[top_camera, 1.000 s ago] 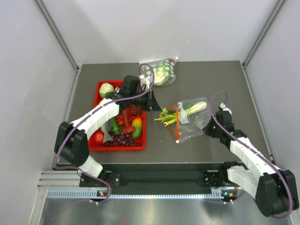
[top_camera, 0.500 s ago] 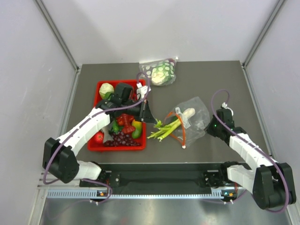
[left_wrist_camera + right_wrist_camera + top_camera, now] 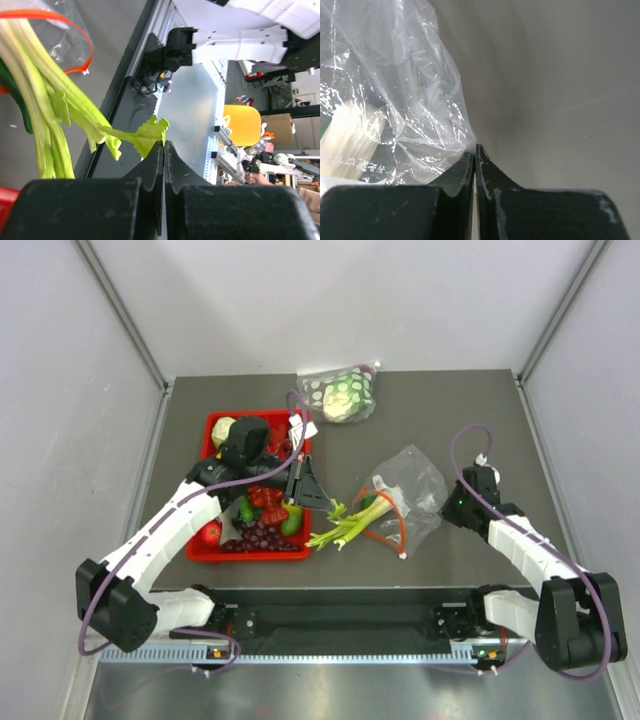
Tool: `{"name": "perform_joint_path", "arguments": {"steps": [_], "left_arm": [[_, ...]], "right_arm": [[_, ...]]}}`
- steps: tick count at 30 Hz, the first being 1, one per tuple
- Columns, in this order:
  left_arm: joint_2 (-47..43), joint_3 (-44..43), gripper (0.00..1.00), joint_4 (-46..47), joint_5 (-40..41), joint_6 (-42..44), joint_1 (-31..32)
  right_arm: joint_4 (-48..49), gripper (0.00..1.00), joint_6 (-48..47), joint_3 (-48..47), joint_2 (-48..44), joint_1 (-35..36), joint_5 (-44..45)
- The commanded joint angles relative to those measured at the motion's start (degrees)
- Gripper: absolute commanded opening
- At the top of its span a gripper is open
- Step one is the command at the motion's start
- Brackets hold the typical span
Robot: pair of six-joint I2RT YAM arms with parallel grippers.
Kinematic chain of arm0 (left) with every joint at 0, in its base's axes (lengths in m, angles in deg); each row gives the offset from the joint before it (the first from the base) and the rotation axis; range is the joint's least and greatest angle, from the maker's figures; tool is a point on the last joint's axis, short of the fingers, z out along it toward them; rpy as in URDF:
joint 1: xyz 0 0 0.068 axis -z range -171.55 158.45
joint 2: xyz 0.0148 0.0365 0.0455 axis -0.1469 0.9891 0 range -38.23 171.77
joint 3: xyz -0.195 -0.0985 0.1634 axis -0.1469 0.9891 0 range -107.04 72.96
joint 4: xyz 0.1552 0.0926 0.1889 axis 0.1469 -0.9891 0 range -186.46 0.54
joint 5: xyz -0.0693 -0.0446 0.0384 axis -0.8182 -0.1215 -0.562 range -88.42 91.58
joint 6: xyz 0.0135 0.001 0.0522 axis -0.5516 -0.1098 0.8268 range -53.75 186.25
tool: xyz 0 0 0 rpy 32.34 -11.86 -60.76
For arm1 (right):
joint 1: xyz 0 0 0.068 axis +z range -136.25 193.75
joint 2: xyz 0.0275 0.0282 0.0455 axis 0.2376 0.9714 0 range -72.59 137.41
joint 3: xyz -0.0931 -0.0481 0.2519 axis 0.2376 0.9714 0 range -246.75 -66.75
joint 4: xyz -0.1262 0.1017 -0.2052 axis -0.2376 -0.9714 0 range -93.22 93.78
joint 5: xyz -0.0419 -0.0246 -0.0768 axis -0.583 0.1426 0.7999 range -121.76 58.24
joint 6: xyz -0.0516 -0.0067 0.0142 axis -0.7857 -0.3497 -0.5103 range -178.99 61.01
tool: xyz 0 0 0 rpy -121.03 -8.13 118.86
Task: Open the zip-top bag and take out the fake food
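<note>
The clear zip-top bag (image 3: 410, 490) with its orange-red zip strip (image 3: 385, 530) lies right of centre, mouth toward the left. The pale green celery-like stalk bunch (image 3: 345, 525) sticks halfway out of the mouth. My left gripper (image 3: 326, 506) is shut on a celery leaf (image 3: 150, 135), with the stalks (image 3: 45, 105) trailing back to the bag (image 3: 70, 30). A slim green vegetable piece (image 3: 372, 502) shows inside the bag mouth. My right gripper (image 3: 446, 508) is shut on the bag's far corner (image 3: 467, 145). The grey fish is partly visible in the red tray.
A red tray (image 3: 222, 552) at the left holds purple grapes (image 3: 262, 535), a pale round head and other toy produce. A dotted clear bag (image 3: 340, 392) with a cauliflower-like head lies at the back. The table's front rail runs below the arms.
My left gripper has pulled the celery bunch left and toward the front, further out of the bag. The bag has shifted and slackened; my right gripper stays pinching its corner.
</note>
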Motion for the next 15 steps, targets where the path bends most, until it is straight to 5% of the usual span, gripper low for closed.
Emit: {"name": "perform_joint_path", "arguments": {"steps": [1, 11, 14, 15], "left_arm": [[-2.4, -1.6, 0.00, 7.2, -4.4, -4.6, -0.1], [-1.1, -1.2, 0.00, 11.4, -3.8, -6.7, -0.2], [-0.5, -1.0, 0.00, 13.8, -3.7, -7.8, -0.1], [0.1, -1.0, 0.00, 14.2, -3.7, -8.1, -0.2]], "right_arm": [[1.5, 0.00, 0.1, -3.5, 0.6, -1.4, 1.0], [3.0, 0.02, -1.6, -4.5, 1.8, -1.4, -1.3], [3.4, 0.26, -4.4, -4.7, -1.5, -1.4, -3.4], [3.7, 0.44, -5.2, -4.7, -2.4, -1.4, -3.8]]}}
